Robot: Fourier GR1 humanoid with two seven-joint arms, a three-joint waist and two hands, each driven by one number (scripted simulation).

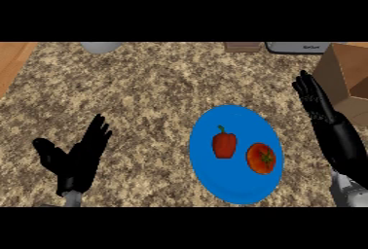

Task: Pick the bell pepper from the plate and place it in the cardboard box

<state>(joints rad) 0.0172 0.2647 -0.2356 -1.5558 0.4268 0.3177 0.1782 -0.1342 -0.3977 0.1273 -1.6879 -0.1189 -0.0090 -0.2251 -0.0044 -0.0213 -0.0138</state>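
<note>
Head view. The counter (144, 87) has a speckled brown stone top that fills most of the field.

A blue plate (231, 182) stands right of the counter's middle, toward the near edge. The bell pepper (224, 145), red with a dark stem, lies on the plate's left half with its stem toward the far edge. Nothing touches it. A tomato (261, 158) lies on the same plate, just beside the pepper on its right and slightly nearer the near edge. A narrow strip of blue shows between the two.

The cardboard box (343, 73) stands at the counter's far right corner, cut off by the view's right edge. Its top is open and a darker brown interior shows. Nothing can be seen inside the visible part.

The left hand (75, 158) shows near the counter's near left corner, well apart from the plate. It is released: fingers straight and pointing toward the far edge, thumb spread out to the left, grasping nothing.

The right hand (321, 104) is along the counter's right edge, between the plate and the box, with its fingertips just beside the box's near left wall. It is likewise released, fingers straight and together, pointing toward the far edge, with nothing in it. Whether it touches the box cannot be told.

Along the far edge, partly cut off, are a pale round object (101, 47), a brown block (242, 47) and a grey appliance (298, 47).
</note>
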